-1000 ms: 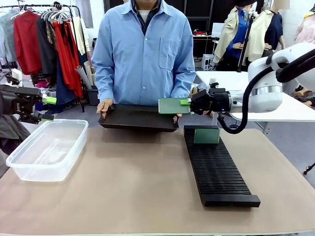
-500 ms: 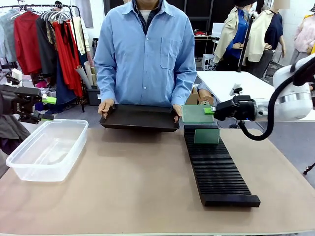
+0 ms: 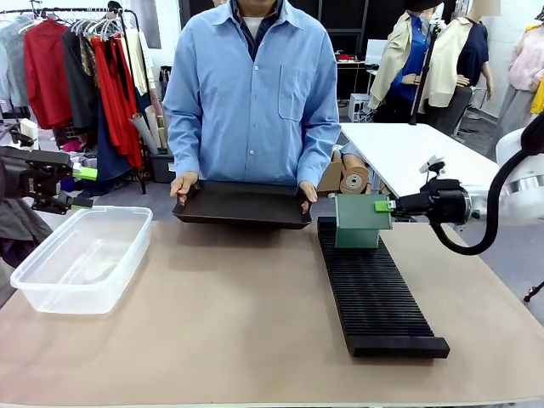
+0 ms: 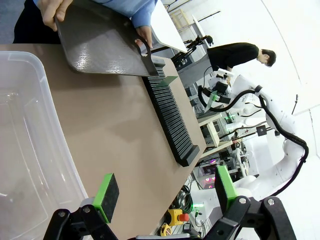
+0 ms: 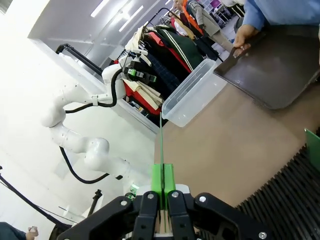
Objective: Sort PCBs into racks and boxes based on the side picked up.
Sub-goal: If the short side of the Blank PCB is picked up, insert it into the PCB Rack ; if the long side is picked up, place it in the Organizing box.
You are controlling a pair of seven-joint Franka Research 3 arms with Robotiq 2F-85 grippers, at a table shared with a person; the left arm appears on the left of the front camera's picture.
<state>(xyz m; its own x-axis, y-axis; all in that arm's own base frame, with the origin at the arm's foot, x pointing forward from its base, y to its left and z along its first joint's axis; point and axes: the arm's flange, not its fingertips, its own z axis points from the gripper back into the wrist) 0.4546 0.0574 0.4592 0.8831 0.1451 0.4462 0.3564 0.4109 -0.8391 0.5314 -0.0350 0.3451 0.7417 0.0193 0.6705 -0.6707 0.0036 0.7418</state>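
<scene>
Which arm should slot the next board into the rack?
Right: its gripper already pinches a PCB upright over the rack. The left gripper, open, sits beyond the clear box.

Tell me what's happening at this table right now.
The right gripper is shut on a green PCB, holding it upright over the far end of the black rack, where another PCB already stands. The left gripper hangs open near the clear box. A person's hands hold a black tray.

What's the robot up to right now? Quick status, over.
Right gripper shut on thin green circuit board, upright above long black slotted rack. Left gripper open beside clear plastic tub. One board already slotted; nothing blocking.
</scene>
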